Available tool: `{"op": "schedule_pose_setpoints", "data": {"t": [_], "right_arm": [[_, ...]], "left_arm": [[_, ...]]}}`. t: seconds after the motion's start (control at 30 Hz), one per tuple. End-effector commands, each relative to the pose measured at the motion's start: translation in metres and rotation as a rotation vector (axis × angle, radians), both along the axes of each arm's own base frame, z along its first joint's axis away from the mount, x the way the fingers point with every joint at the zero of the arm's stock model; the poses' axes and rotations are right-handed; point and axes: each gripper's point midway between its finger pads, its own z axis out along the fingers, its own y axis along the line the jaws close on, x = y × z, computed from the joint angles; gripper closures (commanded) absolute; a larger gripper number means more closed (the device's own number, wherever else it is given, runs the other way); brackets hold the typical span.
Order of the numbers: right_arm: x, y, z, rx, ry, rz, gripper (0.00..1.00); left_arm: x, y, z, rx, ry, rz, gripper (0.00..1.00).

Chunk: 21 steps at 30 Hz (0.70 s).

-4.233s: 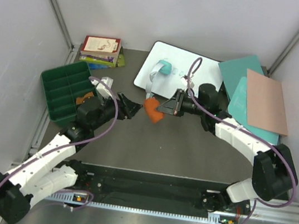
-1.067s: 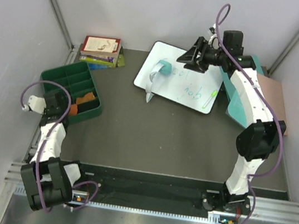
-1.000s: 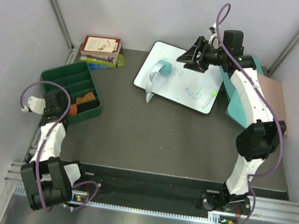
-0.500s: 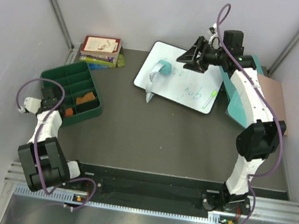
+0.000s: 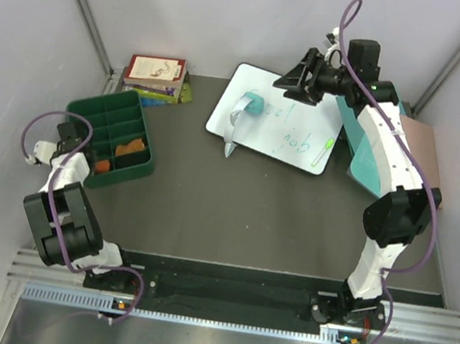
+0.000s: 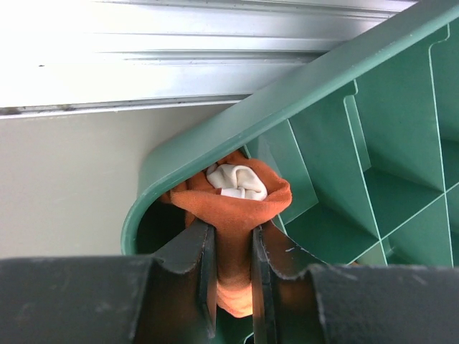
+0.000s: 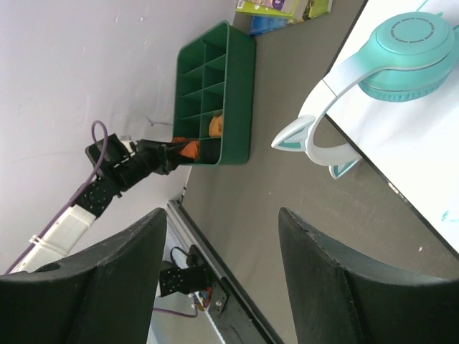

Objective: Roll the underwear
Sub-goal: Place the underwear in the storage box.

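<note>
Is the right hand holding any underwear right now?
No, the right hand is wide open and empty, with the dark table and its edge rail seen through the gap.

Even diffuse light, bright grey walls, faint soft shadows on the dark bench, blown-out glare on the metal rail in the left wrist view

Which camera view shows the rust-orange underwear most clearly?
Left wrist: the orange underwear fills the centre, rolled, clamped in the left gripper. Top external shows only a small orange patch; right wrist, a distant speck.
</note>
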Motion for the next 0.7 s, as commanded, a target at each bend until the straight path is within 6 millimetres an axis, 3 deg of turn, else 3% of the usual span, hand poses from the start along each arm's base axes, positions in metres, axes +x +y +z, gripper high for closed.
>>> {"op": "schedule_pose_setpoints", "data": {"t": [0.0,0.3,0.53,0.67], "right_arm": [[-0.002,-0.010,0.015,-0.020,-0.064,-0.023,0.37],[-0.008,-0.012,-0.010,-0.045,-0.019,-0.011,0.37],[-0.010,-0.010,-0.020,-0.043,-0.001,0.009,0.37],[-0.010,-0.008,-0.026,-0.041,0.012,0.020,0.37]], "left_arm": [[-0.021,-0.013,-0.034,-0.090,0.131,-0.031,0.96],[-0.016,-0.008,-0.011,-0.057,0.130,-0.059,0.62],[-0.018,-0.004,0.001,-0.027,0.141,-0.068,0.45],[-0.020,-0.003,0.009,-0.013,0.140,-0.067,0.41]]}}
